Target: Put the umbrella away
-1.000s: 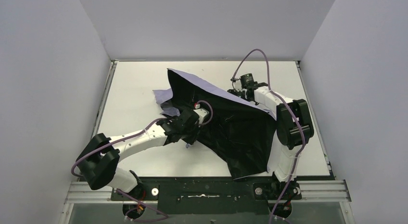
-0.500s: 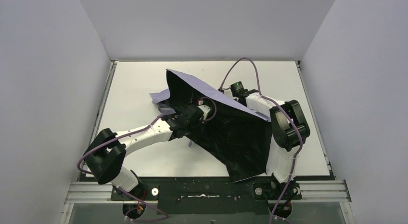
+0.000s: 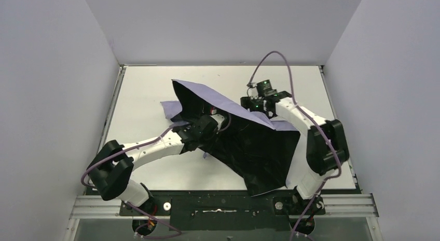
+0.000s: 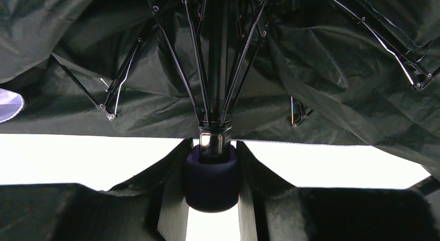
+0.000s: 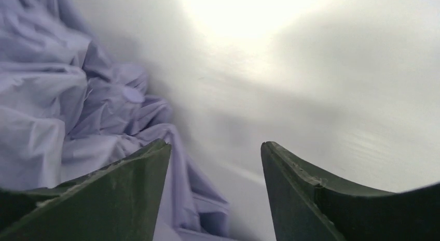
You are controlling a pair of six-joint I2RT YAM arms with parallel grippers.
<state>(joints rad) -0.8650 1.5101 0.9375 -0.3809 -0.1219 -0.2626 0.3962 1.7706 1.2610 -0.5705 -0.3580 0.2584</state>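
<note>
from above, the umbrella (image 3: 254,147) leaves the left claw (image 4: 211,184) in view.

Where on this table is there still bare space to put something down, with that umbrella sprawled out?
Bare on the table: the far-left corner beside the umbrella, the strip along the far edge behind it, and the front patch between the left arm and the umbrella. Crowded: the middle, where the umbrella sprawls and the right arm meets its far edge.

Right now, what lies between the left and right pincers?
The half-open canopy of the pale lavender folding umbrella: the left pincer is on its black inner side, the right pincer beyond its lavender outer face. Seen in the top view.
</note>
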